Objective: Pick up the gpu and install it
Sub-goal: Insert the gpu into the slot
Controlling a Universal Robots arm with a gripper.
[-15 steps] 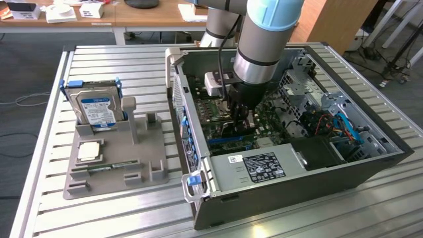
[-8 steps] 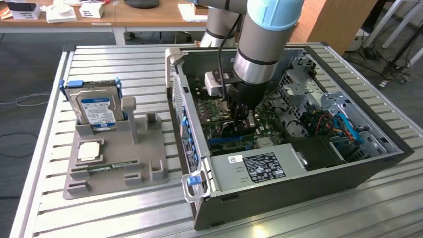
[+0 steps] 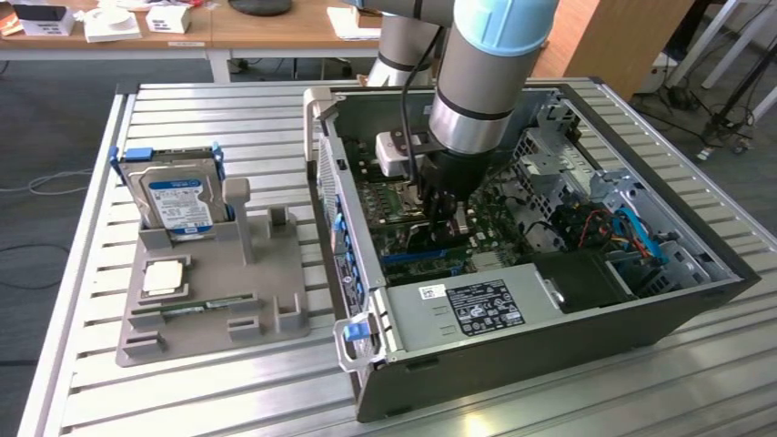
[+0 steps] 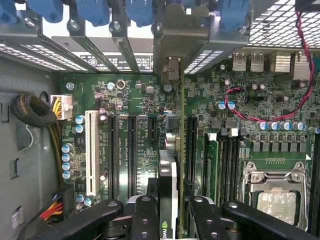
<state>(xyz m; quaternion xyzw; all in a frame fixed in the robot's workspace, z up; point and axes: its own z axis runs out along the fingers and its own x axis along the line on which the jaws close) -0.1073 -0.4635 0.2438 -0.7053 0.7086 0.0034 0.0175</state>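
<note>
Gpu point(image 4: 168, 175), a thin dark card seen edge-on with a green logo on its face, stands upright between the black, bolt-studded fingers point(image 4: 145, 215) of the gripper point(image 4: 170, 220), which are clamped against its two flat sides. Just beyond the fingertips lies the green motherboard point(image 4: 150, 100), dotted with small cylindrical capacitors. Long black slots point(image 4: 132, 150) run on either side of the card, and a white ridged slot point(image 4: 91, 152) lies further off to one side. The card's lower edge is hidden, so whether it touches a slot I cannot tell. On the other side sits the square CPU socket point(image 4: 274, 192) in its shiny metal frame. Beyond the card's far end are grey metal strips topped by blue plastic latches point(image 4: 140, 10).

In the exterior view the gripper point(image 3: 445, 214) reaches down inside the open dark computer case point(image 3: 583, 337). Well away from it, a silver hard drive point(image 3: 176, 200) stands in a grey moulded tray point(image 3: 279, 273) on the ribbed aluminium table point(image 3: 218, 391).
</note>
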